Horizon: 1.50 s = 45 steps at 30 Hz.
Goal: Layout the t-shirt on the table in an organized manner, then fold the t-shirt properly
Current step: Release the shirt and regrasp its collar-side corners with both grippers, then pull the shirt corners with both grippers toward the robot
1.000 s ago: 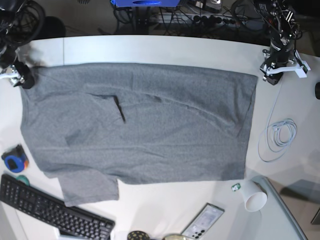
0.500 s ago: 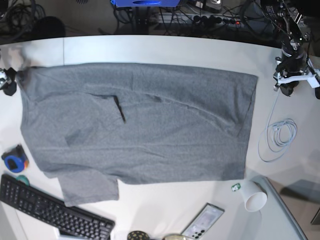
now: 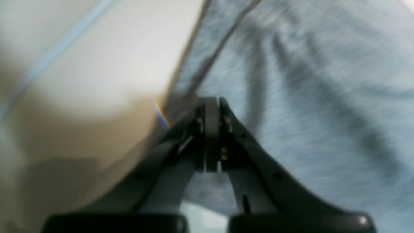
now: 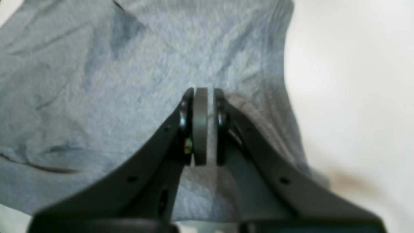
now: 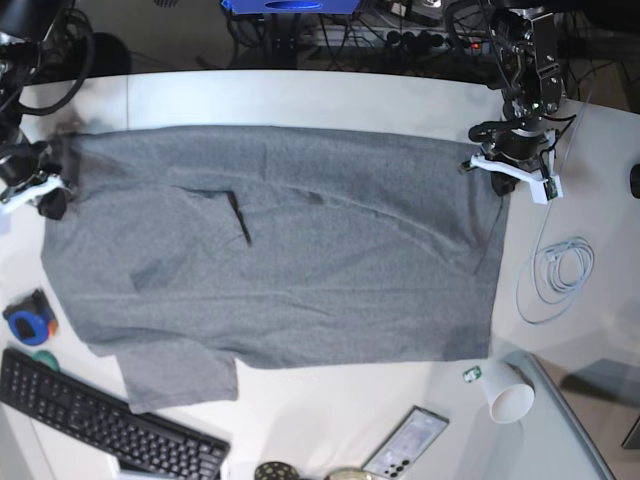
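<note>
Spread almost flat across the wide, smooth white tabletop (image 5: 330,95): a large heather-grey short-sleeved cotton t-shirt (image 5: 300,250), hem edge toward the base view's right, one sleeve poking out at the lower left near a black keyboard (image 5: 95,420). Bare white margin along the far curved edge behind the cloth, and a wider strip on the near side, shared with a white paper cup (image 5: 508,392) lying on its side and a light-grey flat device (image 5: 405,442). Off the right hem, a coiled pale-blue cable (image 5: 562,270), just beside the fabric but apart from it. By the left edge, a small blue-and-black round object (image 5: 30,320), just off the cloth. Soft knit surface, finely flecked, with shallow diagonal wrinkles and one dark fold near the chest. Left gripper (image 3: 212,134) over the top right corner of the shirt by the hem, black tapered fingers pressed together, pads meeting; whether cloth is caught between them cannot be told. Right gripper (image 4: 203,126) at the far left corner over grey fabric, fingers drawn nearly together with a thin slit showing; grip on the cloth likewise unclear.
</note>
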Each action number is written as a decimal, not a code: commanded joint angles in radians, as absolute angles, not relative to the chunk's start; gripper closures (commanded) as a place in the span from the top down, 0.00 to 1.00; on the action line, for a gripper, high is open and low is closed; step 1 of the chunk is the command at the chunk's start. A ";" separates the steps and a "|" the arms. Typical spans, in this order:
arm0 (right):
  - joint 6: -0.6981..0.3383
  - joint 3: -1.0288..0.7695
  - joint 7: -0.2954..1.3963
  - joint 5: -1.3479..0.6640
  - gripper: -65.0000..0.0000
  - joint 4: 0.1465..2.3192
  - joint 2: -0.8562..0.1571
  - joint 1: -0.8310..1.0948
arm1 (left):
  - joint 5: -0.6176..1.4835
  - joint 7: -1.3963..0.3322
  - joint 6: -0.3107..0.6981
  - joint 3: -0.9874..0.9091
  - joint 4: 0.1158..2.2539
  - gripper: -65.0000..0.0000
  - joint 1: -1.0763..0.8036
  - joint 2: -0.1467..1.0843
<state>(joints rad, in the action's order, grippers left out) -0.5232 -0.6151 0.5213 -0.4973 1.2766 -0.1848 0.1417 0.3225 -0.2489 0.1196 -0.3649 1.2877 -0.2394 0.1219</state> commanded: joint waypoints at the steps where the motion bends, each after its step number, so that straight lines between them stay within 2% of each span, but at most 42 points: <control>1: -0.529 -0.624 0.507 -0.507 0.05 1.259 -0.205 0.134 | 0.305 -0.208 0.125 -0.369 1.293 0.00 -0.240 0.128; 9: -0.530 -0.621 0.501 -0.504 0.05 1.082 -0.246 0.124 | 0.271 -0.127 0.125 -0.394 1.141 0.00 -0.231 0.151; 15: -0.535 -0.619 0.507 -0.504 0.05 1.064 -0.292 0.127 | 0.271 -0.122 0.125 -0.420 1.107 0.00 -0.217 0.177; 19: -0.588 -0.619 0.555 -0.504 0.05 1.142 -0.288 0.142 | 0.275 -0.130 0.125 -0.420 1.202 0.00 -0.229 0.176; 23: -0.591 -0.627 0.616 -0.504 0.05 1.280 -0.252 0.156 | 0.277 -0.143 0.125 -0.420 1.362 0.00 -0.285 0.170; 27: -0.591 -0.615 0.628 -0.504 0.05 1.366 -0.243 0.166 | 0.277 -0.228 0.125 -0.421 1.457 0.00 -0.283 0.145; 33: -0.591 -0.469 0.622 -0.504 0.05 1.242 -0.251 0.114 | 0.271 -0.229 0.125 -0.420 1.316 0.00 -0.216 0.134; 37: -0.591 -0.470 0.622 -0.504 0.05 1.171 -0.251 0.113 | 0.271 -0.229 0.125 -0.420 1.241 0.00 -0.205 0.137; 45: -0.591 -0.472 0.621 -0.504 0.05 1.147 -0.254 0.208 | 0.269 -0.229 0.125 -0.410 1.239 0.00 -0.259 0.131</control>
